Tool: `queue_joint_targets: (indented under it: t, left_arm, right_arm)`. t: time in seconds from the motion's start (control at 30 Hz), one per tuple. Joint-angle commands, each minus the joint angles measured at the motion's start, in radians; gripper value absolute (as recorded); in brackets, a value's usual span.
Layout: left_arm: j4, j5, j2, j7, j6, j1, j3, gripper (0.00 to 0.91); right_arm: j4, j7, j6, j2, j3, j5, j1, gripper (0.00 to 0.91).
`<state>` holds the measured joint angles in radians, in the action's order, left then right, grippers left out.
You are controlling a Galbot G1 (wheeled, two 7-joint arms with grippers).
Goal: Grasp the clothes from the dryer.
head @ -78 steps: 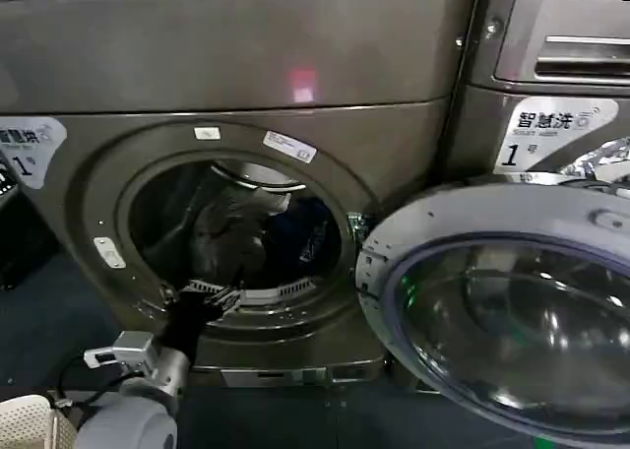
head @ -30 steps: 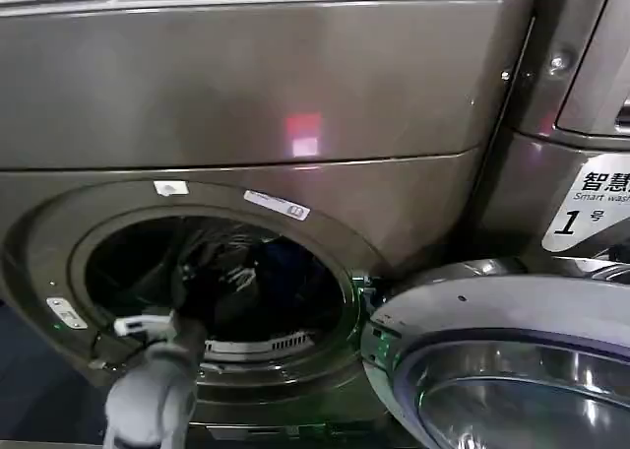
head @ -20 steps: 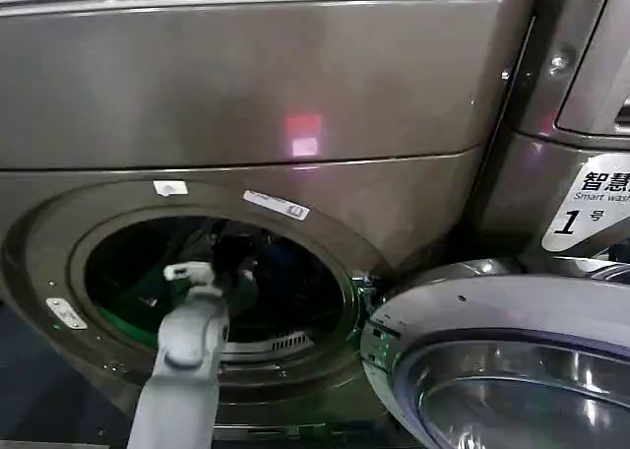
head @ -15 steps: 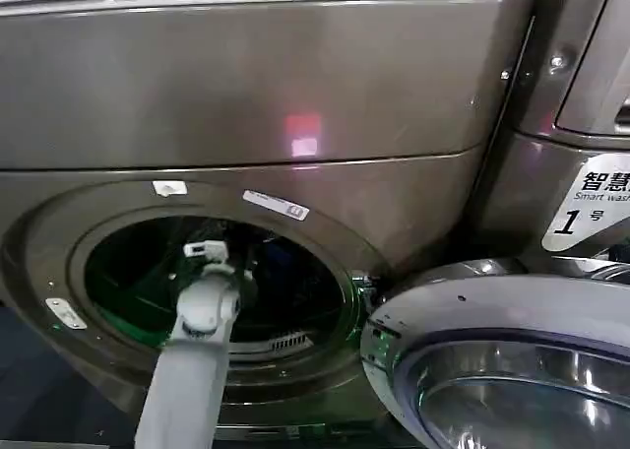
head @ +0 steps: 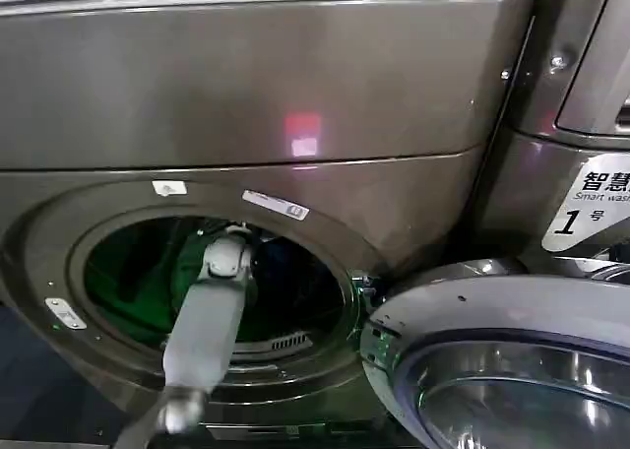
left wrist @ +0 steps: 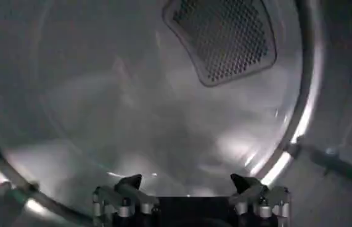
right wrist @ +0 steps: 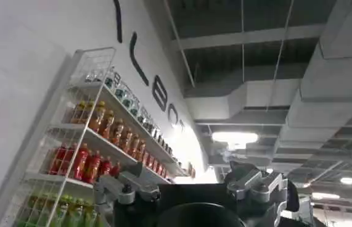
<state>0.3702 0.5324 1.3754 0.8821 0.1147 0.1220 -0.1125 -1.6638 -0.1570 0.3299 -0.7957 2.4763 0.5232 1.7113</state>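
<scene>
The dryer [head: 295, 85] is a bronze-grey front-loader with its round porthole open. My left arm [head: 209, 311] reaches through the porthole into the drum, and its wrist covers the gripper in the head view. In the left wrist view my left gripper [left wrist: 188, 180] is open, its two dark fingertips [left wrist: 130, 182] wide apart with nothing between them, facing the bare steel drum wall [left wrist: 163, 111]. A dim dark-bluish patch of the clothes [head: 279, 264] shows just right of the arm. My right gripper [right wrist: 188, 182] is open and empty, pointing up toward a ceiling.
The dryer's round glass door [head: 502, 370] hangs open at the lower right. The neighbouring machine with the "Smart wash" label [head: 591, 208] stands to the right. A perforated panel [left wrist: 225, 37] sits on the drum wall. A wire shelf of bottles [right wrist: 95, 154] shows beyond the right gripper.
My left arm has moved lower and pushed deeper into the drum. A green glow has appeared on the drum's left side.
</scene>
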Motion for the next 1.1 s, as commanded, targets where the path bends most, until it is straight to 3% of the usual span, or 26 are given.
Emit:
queue_joint_targets:
  t: [0.03, 0.27, 1.1]
  left_arm:
    - [-0.102, 0.273, 0.003, 0.151, -0.127, 0.086, -0.13, 0.907]
    - [-0.117, 0.359, 0.01, 0.178, -0.156, 0.092, -0.139, 0.907]
    - [-0.21, 0.332, 0.024, 0.178, -0.137, 0.044, -0.142, 0.907]
  right_arm:
    - [-0.003, 0.0, 0.0, -0.006, 0.01, 0.001, 0.008, 0.907]
    - [-0.004, 0.0, 0.0, -0.008, 0.022, 0.003, 0.017, 0.907]
    - [0.008, -0.003, -0.007, -0.004, -0.003, -0.017, -0.014, 0.907]
